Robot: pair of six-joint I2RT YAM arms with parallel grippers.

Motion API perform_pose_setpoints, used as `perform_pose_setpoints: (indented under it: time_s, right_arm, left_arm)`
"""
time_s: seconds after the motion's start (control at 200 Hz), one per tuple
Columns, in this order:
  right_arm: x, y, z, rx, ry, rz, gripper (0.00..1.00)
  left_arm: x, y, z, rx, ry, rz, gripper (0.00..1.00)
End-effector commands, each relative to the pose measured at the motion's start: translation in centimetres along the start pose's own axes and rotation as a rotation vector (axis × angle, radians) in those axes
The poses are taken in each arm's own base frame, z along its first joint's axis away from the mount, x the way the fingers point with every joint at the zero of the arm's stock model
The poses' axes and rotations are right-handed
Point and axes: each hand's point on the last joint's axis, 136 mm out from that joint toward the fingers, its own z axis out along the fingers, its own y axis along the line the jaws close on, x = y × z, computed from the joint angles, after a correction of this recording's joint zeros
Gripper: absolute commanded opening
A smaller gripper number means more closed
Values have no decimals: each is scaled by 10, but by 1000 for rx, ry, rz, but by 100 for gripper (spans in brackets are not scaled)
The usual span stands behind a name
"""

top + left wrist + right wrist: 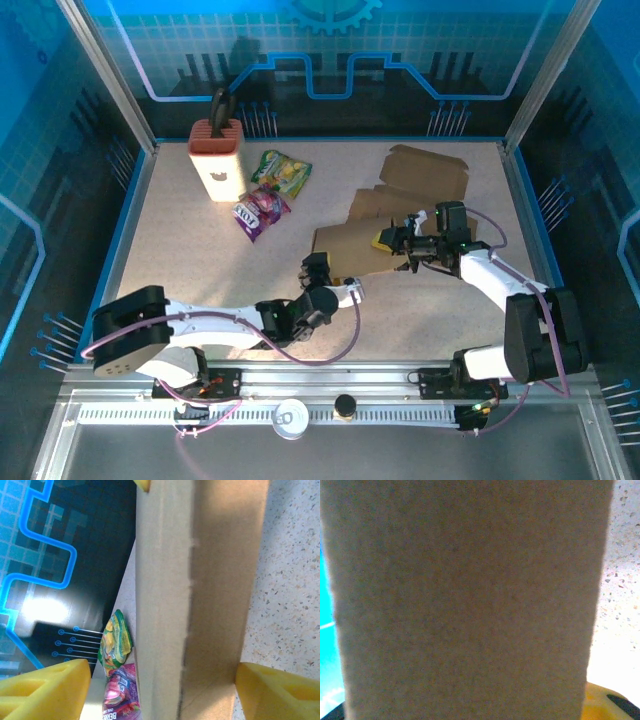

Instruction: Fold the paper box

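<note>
The brown paper box [400, 210] lies partly flat on the speckled table, right of centre, with one flap [428, 172] spread toward the back. My left gripper [318, 268] is at the box's near left corner. In the left wrist view it [164, 666] stands open with a creased cardboard panel [200, 580] running up between its yellow fingers [45, 690]; the right finger touches the panel's edge and the left one stands clear. My right gripper [392, 243] reaches in from the right and is shut on a box panel. That cardboard [465, 600] hides most of its jaws; a yellow finger [607, 702] shows.
An orange and white knife block [217, 158] stands at the back left. A green-yellow snack bag [281, 172] and a purple one [260, 212] lie beside it, just left of the box. Blue glass walls and a metal frame [110, 90] enclose the table.
</note>
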Motion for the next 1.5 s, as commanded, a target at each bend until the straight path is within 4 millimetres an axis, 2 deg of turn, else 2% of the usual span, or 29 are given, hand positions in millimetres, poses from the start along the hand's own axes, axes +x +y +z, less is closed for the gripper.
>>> perform_pose_setpoints:
  time_s: [0.0,0.11,0.39,0.635,0.765,0.845,0.88,0.935,1.025,1.095,1.285,1.326,1.376,1.491]
  right_arm:
    - [23,8,-2,-46,115,59,32]
    - [22,5,-2,-65,116,84,32]
    - [19,6,-2,-92,120,113,35]
    - [13,8,-5,-111,103,120,48]
    - [3,12,-20,-139,29,108,60]
    - [-3,15,-33,-154,-29,90,62]
    - [-4,17,-36,-147,-48,77,61]
    - [-5,17,-37,-129,-58,68,51]
    - [-4,18,-27,-139,-40,91,41]
    - [-5,16,-21,-160,-28,116,36]
    - [-4,4,-17,-139,-32,141,32]
    - [-4,4,-17,-138,-32,144,32]
    - [-3,3,-17,-131,-30,148,32]
    - [0,4,-18,-108,-13,147,31]
  left_arm:
    - [-12,12,6,-59,-27,-38,71]
    - [-12,9,8,-52,-18,-23,59]
    - [-13,10,-3,40,-23,-66,43]
    - [-12,7,-20,177,-8,-100,38]
    - [-6,4,-30,267,43,-157,38]
    - [-2,0,-36,323,81,-202,37]
    - [1,-1,-38,338,99,-222,36]
    - [3,-6,-39,364,113,-242,32]
    - [5,-12,-39,381,122,-250,30]
    - [5,-14,-37,379,124,-247,40]
    - [2,-5,-33,304,91,-251,58]
    - [1,0,-32,272,73,-249,60]
    - [-1,8,-29,213,45,-241,72]
    - [-5,29,-23,84,-7,-226,80]
